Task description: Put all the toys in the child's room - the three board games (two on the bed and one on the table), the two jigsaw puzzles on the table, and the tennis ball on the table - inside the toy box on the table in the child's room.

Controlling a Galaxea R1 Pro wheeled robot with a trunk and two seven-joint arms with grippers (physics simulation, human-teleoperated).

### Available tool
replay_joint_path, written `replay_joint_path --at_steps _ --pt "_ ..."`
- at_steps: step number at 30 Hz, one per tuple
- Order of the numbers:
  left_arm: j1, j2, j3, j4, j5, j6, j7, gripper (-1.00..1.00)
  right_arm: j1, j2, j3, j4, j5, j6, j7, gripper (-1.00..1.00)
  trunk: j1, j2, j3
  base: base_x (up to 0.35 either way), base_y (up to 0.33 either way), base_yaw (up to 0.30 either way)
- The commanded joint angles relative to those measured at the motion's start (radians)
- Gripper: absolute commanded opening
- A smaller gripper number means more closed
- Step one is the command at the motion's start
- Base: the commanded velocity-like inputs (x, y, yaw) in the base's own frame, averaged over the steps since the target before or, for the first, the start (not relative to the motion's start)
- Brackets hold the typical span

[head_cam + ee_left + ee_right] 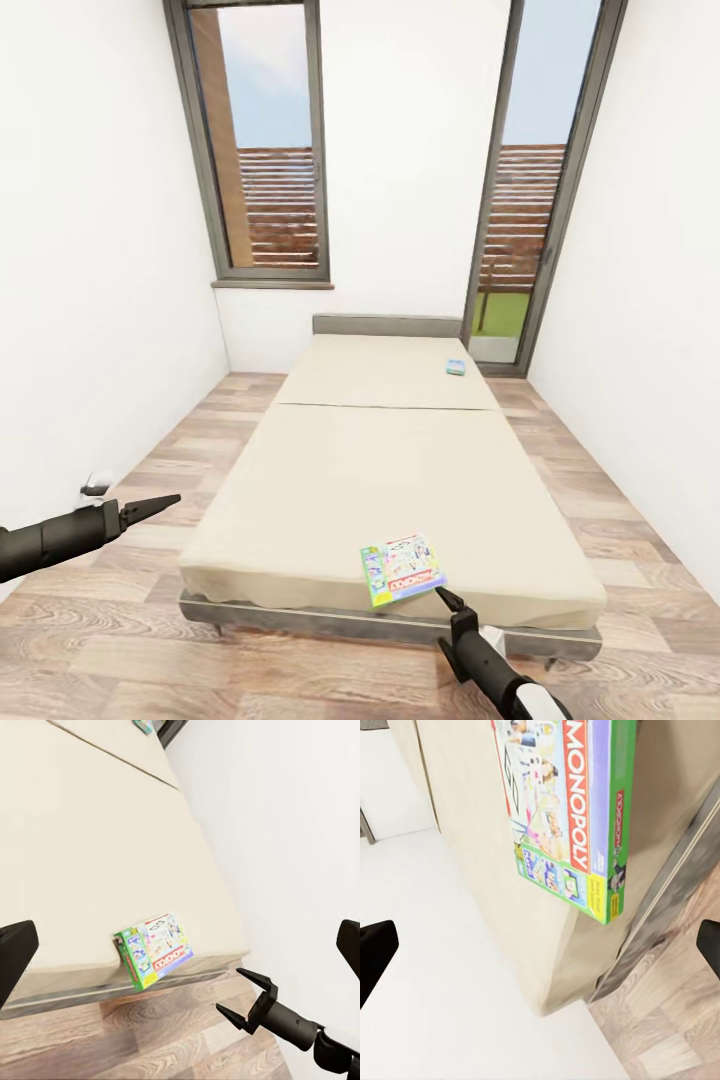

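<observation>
Here, Monopoly board game (402,568) flat at near edge of bed (380,470), just beyond right gripper (446,598), slightly to its left, not touching. Right gripper's spread: cannot tell from head view; jaws apart in left wrist view. Left gripper (165,503) well off to game's left, over floor (120,640); spread unclear. Second small blue board game (456,367) far up bed, print unreadable. White walls, two tall windows (265,140).
</observation>
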Motion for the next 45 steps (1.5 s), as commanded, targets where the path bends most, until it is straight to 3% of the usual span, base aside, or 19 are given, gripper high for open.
replay_joint_path --at_steps 1,10,21,31,45 --pt "-0.001 0.0 0.0 0.0 -0.002 0.004 -0.005 1.0 0.0 0.0 -0.008 0.0 -0.004 0.009 0.0 1.0 0.0 -0.001 -0.001 0.0 0.092 0.0" --pt "-0.001 -0.001 -0.001 0.0 -0.003 0.004 -0.005 1.0 -0.001 -0.015 -0.009 -0.001 -0.004 0.009 0.0 1.0 0.0 -0.001 -0.001 0.0 0.02 0.0" --pt "-0.001 -0.002 -0.001 0.0 -0.003 0.004 -0.005 1.0 -0.026 -0.017 -0.006 -0.003 0.007 0.002 0.025 1.0 0.042 -0.078 -0.035 0.0 0.0 0.0" --pt "-0.001 -0.002 -0.001 0.0 -0.003 0.004 -0.005 1.0 -0.028 -0.011 -0.003 -0.004 0.012 -0.01 0.12 1.0 0.08 -0.148 -0.067 0.0 0.0 0.0" --pt "-0.001 -0.003 -0.002 0.0 -0.003 0.004 -0.005 1.0 -0.028 -0.001 -0.001 -0.005 0.012 -0.04 0.151 1.0 0.134 -0.246 -0.111 0.0 0.0 0.0"
